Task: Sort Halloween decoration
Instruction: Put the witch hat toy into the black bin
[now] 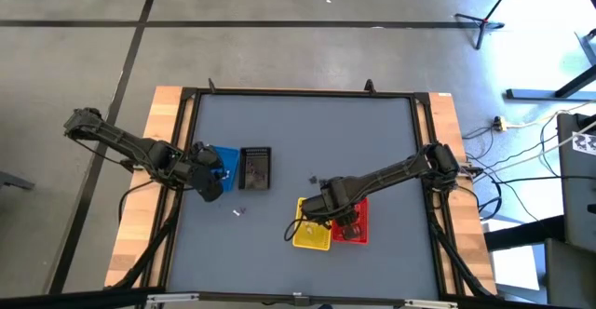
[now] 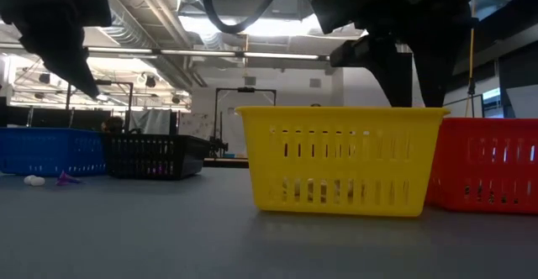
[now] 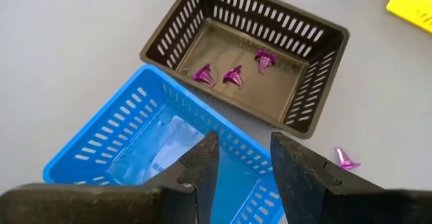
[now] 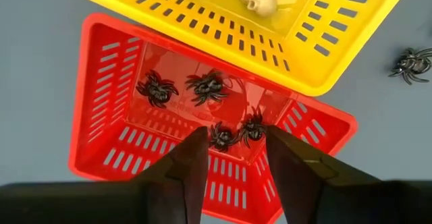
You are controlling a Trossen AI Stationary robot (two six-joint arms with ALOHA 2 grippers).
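The right hand [image 4: 234,158] hangs over the red basket [image 4: 108,89] with its fingers parted and nothing between them; four black spiders [image 4: 206,86] lie inside. Skulls [image 4: 258,1] sit in the yellow basket [image 4: 337,48] beside it. The left hand [image 3: 243,166], open and empty, hovers above the blue basket [image 3: 101,150]; purple trinkets [image 3: 233,75] lie in the black basket [image 3: 317,82], and one purple piece [image 3: 345,160] on the tabletop [image 3: 67,48].

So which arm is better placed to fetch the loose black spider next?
Probably the right: its gripper hovers open over the red basket, and the loose spider lies just beyond the yellow basket. The left gripper is across the table over the blue basket.
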